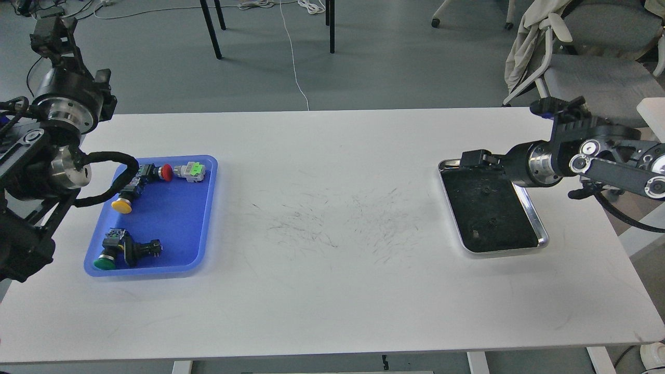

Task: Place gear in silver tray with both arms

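Observation:
The silver tray (541,238) lies on the right side of the white table, with a dark bottom. A small dark gear-like piece (486,191) and a couple of other small bits lie on that bottom. My right gripper (469,158) reaches in from the right and hovers over the tray's far left corner. Its fingers are dark and cannot be told apart, and nothing shows in them. My left gripper (49,31) is raised at the far left, beyond the table's back edge. It is seen small and dark.
A blue plastic tray (202,218) lies at the left and holds push-button switches with red (166,172), yellow (120,206) and green (104,264) caps. A grey office chair (587,78) stands behind the table's right corner. Scuff marks cover the table's middle.

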You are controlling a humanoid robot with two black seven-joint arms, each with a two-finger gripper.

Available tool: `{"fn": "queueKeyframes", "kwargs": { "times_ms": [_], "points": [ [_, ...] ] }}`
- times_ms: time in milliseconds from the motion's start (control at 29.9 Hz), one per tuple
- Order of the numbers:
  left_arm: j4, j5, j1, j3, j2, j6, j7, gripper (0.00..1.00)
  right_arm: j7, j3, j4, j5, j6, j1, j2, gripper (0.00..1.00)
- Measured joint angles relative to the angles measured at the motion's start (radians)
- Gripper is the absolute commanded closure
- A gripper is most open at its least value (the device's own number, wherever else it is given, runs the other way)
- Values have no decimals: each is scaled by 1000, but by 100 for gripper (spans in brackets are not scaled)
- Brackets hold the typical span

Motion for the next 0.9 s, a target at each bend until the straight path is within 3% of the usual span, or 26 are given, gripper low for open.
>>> {"fn": "queueKeyframes", "kwargs": {
  "times_ms": [200, 334, 568, 635, 768, 902],
  "points": [
    [81, -11, -60, 2, -15, -16, 1, 2, 7, 335, -60, 265, -10, -44, -31, 2],
    [144, -15, -101, 2, -75, -78, 3, 2, 36, 573, -158, 489, -25, -115, -26, 2],
    [188, -15, -111, -10, -222, -126, -8, 2, 55, 971, -210, 753, -20, -354, 92, 1],
    [219, -15, -112, -13, -260, -132, -26, 2, 54, 1094, -213, 763, -8, -451, 142, 1],
    [346, -16, -125, -4, -327, -144, -109, 2, 53, 1265, -210, 768, 43, -625, 216, 1],
    [393, -104, -130, 0, -334, -220, -123, 2, 60, 1312, -207, 771, 70, -713, 248, 1]
  ]
}}
